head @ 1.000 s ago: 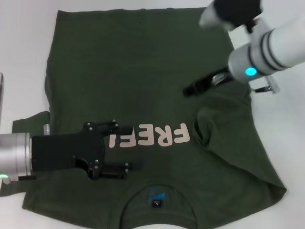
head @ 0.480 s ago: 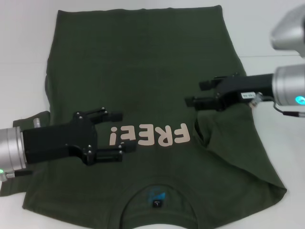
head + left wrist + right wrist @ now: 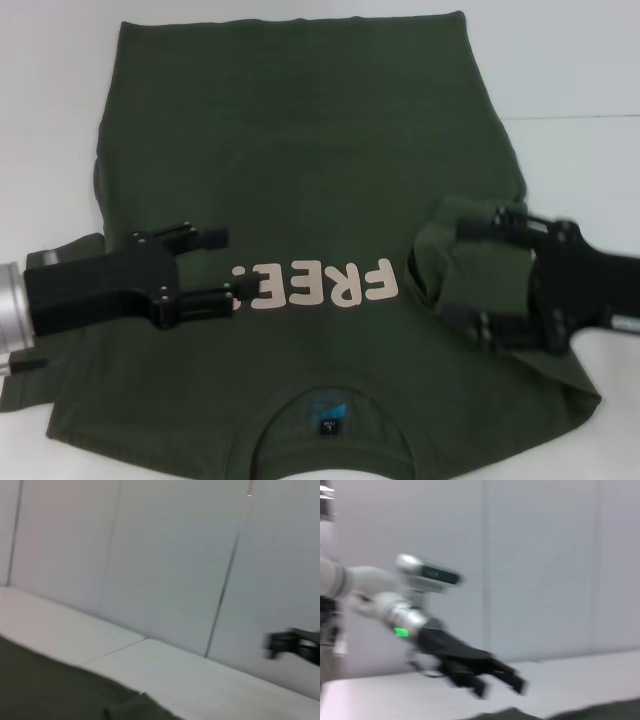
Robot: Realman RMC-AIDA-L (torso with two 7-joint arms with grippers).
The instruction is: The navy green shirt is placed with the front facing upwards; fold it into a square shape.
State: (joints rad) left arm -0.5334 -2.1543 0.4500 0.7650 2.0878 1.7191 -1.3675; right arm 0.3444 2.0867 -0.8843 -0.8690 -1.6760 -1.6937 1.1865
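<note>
Both jaws are seen spread open with nothing gripped. Beneath the left gripper (image 3: pixel 222 265) and the right gripper (image 3: pixel 478 275), the navy green shirt (image 3: pixel 300 150) is laid flat, front up, on the white table (image 3: pixel 50 120). Between the two grippers the pink "FREE!" lettering (image 3: pixel 318 284) is shown; the folded-in sleeve (image 3: pixel 470 265) is straddled by the right fingers.

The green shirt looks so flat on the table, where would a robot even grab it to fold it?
Probably at an edge. The green shirt lies face up, collar nearest the robot; its sleeve on the robot's right is already folded inward. The left sleeve still sticks out flat, so the open left gripper could pinch its outer edge from the left side.
</note>
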